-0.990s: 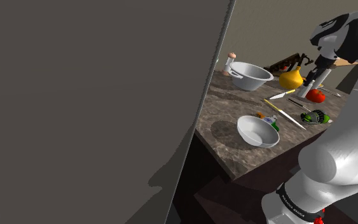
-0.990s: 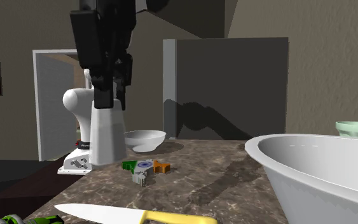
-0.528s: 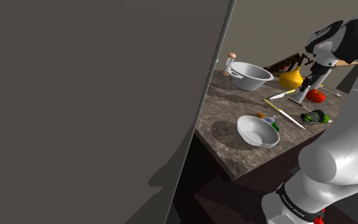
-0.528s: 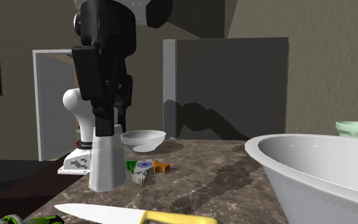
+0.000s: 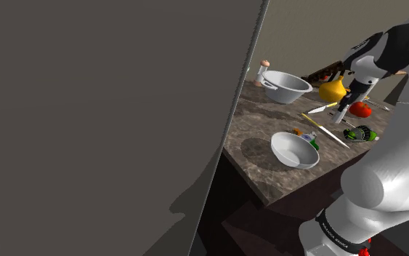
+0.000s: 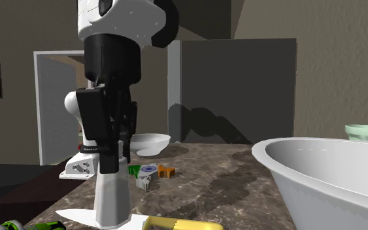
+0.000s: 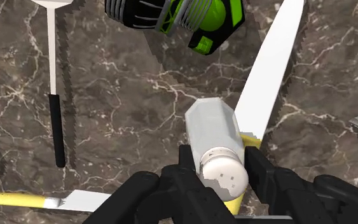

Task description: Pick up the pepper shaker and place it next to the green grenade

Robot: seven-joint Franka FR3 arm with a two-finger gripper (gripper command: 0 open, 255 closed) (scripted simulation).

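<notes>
Wrist view shows the pepper shaker (image 7: 217, 143), a white one with little holes in its top, squeezed between my two black fingers (image 7: 189, 167), so my gripper (image 7: 222, 168) is closed tight on it and holds it up straight. Its bottom is over bare counter beside the white blade of the knife (image 7: 269, 76) with the yellow handle, and I cannot tell if it touches. The green grenade (image 7: 177, 16) lies near it on the brown marble counter (image 7: 126, 95), with a black-handled tool (image 7: 55, 102) off to one side.
</notes>
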